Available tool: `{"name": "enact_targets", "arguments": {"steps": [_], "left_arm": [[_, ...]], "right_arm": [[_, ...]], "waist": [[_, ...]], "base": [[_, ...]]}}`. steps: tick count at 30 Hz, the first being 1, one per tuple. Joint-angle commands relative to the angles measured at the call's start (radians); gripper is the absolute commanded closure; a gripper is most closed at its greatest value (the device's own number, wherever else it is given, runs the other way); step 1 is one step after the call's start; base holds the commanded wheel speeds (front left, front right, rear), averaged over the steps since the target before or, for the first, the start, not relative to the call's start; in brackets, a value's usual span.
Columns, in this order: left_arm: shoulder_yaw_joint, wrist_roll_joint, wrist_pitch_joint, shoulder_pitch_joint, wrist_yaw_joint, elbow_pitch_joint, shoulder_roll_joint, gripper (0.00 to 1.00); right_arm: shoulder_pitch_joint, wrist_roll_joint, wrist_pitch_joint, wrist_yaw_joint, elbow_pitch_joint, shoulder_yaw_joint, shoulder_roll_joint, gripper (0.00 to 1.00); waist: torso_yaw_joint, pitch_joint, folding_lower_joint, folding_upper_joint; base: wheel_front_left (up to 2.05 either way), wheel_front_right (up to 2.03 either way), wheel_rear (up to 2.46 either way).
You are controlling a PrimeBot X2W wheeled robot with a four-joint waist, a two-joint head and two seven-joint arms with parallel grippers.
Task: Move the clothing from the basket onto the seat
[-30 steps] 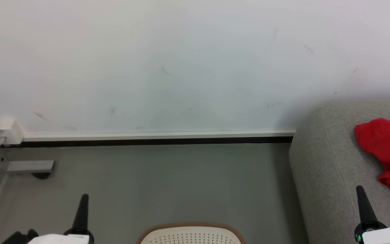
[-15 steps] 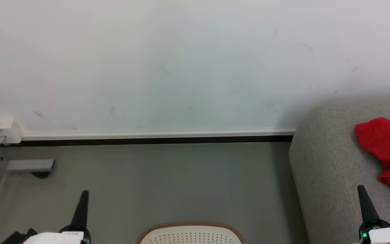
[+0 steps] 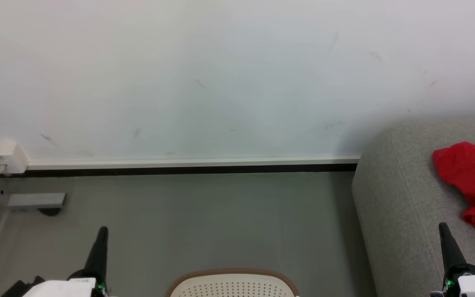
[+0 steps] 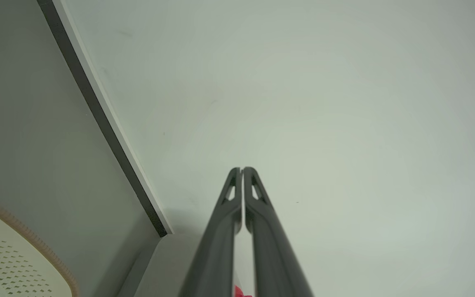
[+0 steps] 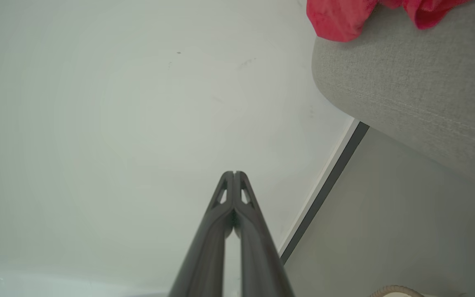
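White wall (image 3: 221,82), grey floor (image 3: 221,214); clothing (image 3: 472,181) on seat (image 3: 394,198), near right gripper (image 3: 442,227), apart; right gripper, left gripper (image 3: 103,229) both pressed together, empty.

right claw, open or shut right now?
Shut. In the right wrist view the right claw has both fingers pressed together at the tips, nothing between them.

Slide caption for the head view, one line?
Clothing on the seat, basket rim at bottom centre, left end effector and right end effector shut, pointing at the wall.
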Motion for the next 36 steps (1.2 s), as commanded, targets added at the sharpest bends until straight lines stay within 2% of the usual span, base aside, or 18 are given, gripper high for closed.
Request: {"name": "enact_targets", "arguments": {"steps": [1, 25, 36], "left_arm": [[0.003, -0.027, 0.007, -0.012, -0.005, -0.006, 0.008, 1.0], [0.007, -0.194, 0.051, -0.019, -0.011, -0.018, 0.009, 1.0], [0.007, -0.196, 0.052, -0.019, -0.011, -0.018, 0.009, 1.0]], "right_arm": [[-0.015, 0.021, 0.008, -0.002, -0.01, -0.008, -0.001, 1.0], [-0.021, 0.164, 0.051, -0.002, -0.012, -0.042, 0.013, 1.0], [-0.021, 0.163, 0.053, -0.002, -0.011, -0.043, 0.014, 1.0]], "waist": [[0.0, 0.0, 0.0, 0.0], [0.0, 0.008, 0.0, 0.0], [0.0, 0.008, 0.0, 0.0]], "base": [[0.0, 0.0, 0.0], [0.0, 0.0, 0.0], [0.0, 0.0, 0.0]]}}
